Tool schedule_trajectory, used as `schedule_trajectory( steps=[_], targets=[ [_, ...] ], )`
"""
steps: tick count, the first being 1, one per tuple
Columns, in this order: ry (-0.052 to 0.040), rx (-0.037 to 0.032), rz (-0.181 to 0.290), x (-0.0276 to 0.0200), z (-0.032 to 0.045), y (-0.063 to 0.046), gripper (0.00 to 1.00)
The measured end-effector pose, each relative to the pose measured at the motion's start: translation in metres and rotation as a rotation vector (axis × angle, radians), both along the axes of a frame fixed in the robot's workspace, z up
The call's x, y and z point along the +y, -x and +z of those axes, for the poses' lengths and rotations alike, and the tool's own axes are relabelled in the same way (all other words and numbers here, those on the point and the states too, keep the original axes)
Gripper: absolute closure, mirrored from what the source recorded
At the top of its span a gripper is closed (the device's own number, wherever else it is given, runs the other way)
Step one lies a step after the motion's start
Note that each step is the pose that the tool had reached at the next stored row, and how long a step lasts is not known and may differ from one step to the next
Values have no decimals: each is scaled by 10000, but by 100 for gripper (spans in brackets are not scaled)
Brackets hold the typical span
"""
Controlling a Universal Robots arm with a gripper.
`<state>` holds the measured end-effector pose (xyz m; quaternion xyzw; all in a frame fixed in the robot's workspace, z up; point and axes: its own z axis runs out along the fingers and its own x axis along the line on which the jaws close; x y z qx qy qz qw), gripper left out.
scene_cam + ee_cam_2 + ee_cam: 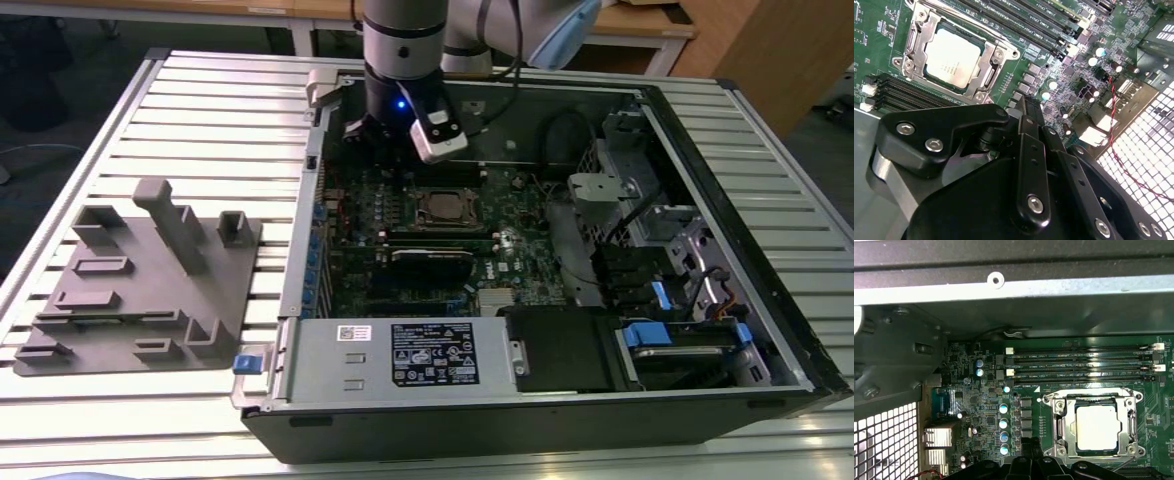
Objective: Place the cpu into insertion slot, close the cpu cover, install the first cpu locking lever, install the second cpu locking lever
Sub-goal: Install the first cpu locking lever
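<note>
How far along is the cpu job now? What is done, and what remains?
Done: the cpu is seated, and the cover looks closed flat around it. In hand: nothing. The claw is shut and empty, over the board and apart from the cpu. Left: possibly the levers. They lie along the cover's sides, but I cannot tell if they are latched.

I see my arm (400,30) as a silver-grey tube with black bands and a pale blue joint cap (561,35). A blue light (400,104) glows near a white camera block (441,137). My pincer (1026,112) is matte black with silver screws (1035,202).
</note>
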<state>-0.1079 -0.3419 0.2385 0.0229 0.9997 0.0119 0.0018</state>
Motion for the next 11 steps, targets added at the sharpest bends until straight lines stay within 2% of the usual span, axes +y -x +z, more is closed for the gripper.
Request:
schedule_trajectory(
  steps=[11],
  targets=[
    [0, 0, 0, 0, 0, 29, 89]
  ],
)
